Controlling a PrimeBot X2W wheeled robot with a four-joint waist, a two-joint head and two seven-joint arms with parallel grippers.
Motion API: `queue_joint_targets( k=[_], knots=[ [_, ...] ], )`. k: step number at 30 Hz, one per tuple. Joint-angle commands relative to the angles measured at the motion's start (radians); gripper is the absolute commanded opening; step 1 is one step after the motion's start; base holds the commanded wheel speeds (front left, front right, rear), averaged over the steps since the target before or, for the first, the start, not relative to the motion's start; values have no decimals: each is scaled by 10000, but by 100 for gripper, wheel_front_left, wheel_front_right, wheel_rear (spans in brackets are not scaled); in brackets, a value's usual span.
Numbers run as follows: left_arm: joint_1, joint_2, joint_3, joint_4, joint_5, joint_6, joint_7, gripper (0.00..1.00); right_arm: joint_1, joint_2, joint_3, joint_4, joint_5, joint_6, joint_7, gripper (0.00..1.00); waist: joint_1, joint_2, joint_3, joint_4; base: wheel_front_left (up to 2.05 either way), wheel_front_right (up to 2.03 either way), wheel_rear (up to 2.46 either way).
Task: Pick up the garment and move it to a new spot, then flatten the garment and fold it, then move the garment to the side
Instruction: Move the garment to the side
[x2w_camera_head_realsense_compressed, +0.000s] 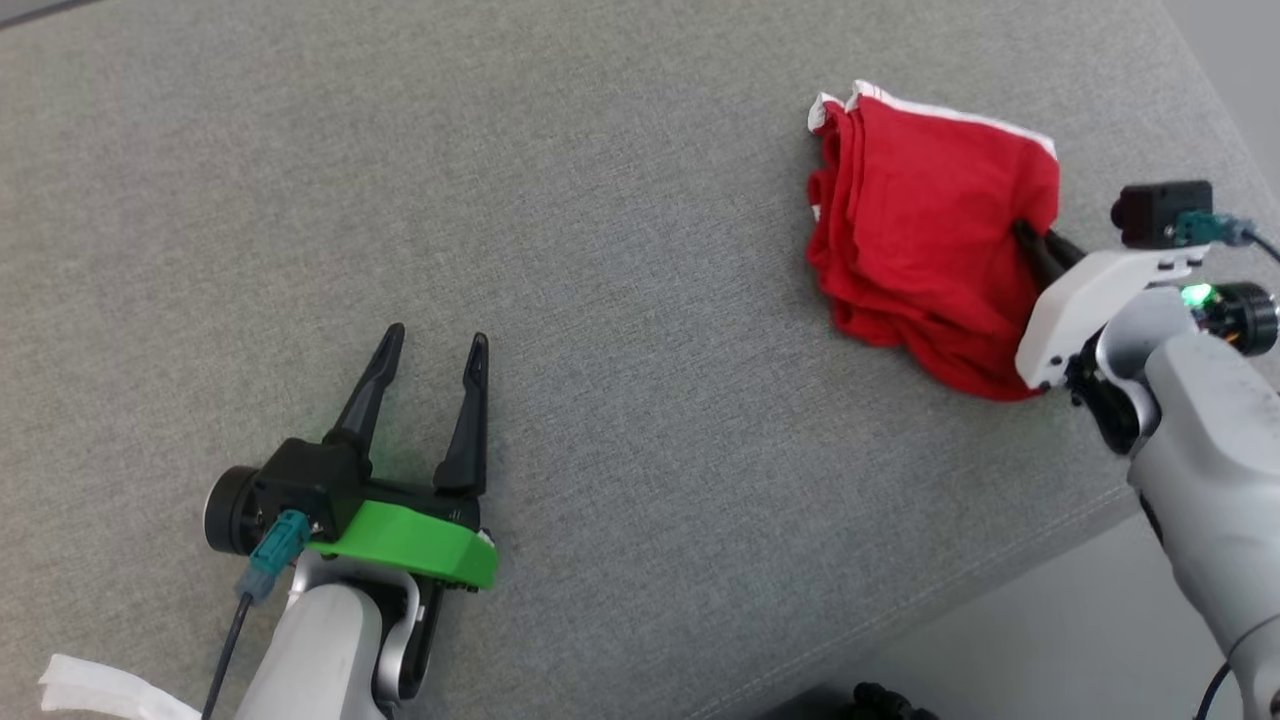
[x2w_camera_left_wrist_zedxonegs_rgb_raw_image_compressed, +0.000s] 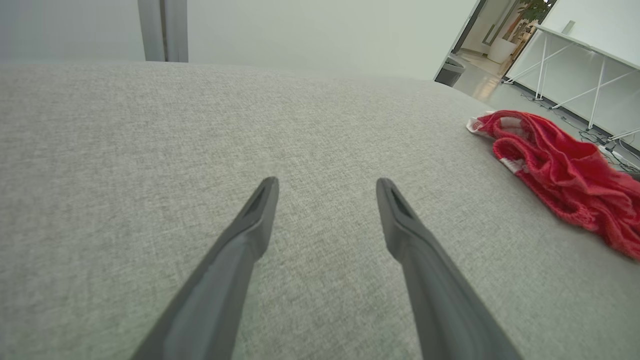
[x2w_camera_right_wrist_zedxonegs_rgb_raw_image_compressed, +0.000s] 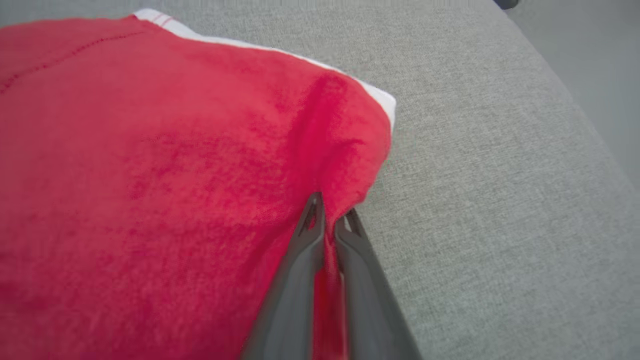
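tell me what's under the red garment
The red garment lies folded on the grey cushion. Its folds hide anything else beneath. The right claw pinches one edge.

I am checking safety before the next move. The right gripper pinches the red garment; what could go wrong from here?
1. The right gripper pinches only a thin fold of the red garment, so it may slip out when lifted.
2. The garment lies folded near the edge of the gray surface; a pull could drag it off.

Soft, even daylight, faint shadows; wrist views bend at edges, close fabric slightly blurred.
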Motion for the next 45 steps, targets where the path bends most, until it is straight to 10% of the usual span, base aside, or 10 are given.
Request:
queue_joint_targets(
  k=[1,24,25,26,27,28,45],
  knots=[
    [-193,101,26,-63,69,64,17,100,-298,-139,-20,89,-91,-17,-32,0,-1,0,289,139,0,0,0],
    [-541,168,-56,-851,76,299,-25,100,-3992,-2981,-643,2567,-1501,-17,188,0,-1,0,1723,2218,0,0,0],
    [-536,161,-61,-833,68,308,-31,100,-4030,-2915,-691,2677,-1589,-15,103,8,-1,0,1710,2227,0,0,0],
    [-521,150,-70,-802,56,315,-38,100,-4080,-2865,-758,2834,-1675,-15,12,39,-1,0,1681,2238,0,0,0],
    [-506,139,-74,-770,44,319,-44,100,-4086,-2817,-802,2936,-1748,-15,-60,91,-1,0,1641,2241,0,0,0],
    [-477,123,-72,-733,19,326,-46,100,-4081,-2753,-853,3064,-1828,-15,-153,100,-1,0,1583,2232,0,0,0],
    [-119,-157,118,-297,-326,187,-102,100,-3510,-1688,-568,2966,-2280,-16,-1914,100,-1,0,-447,2006,0,0,0]
  ],
)
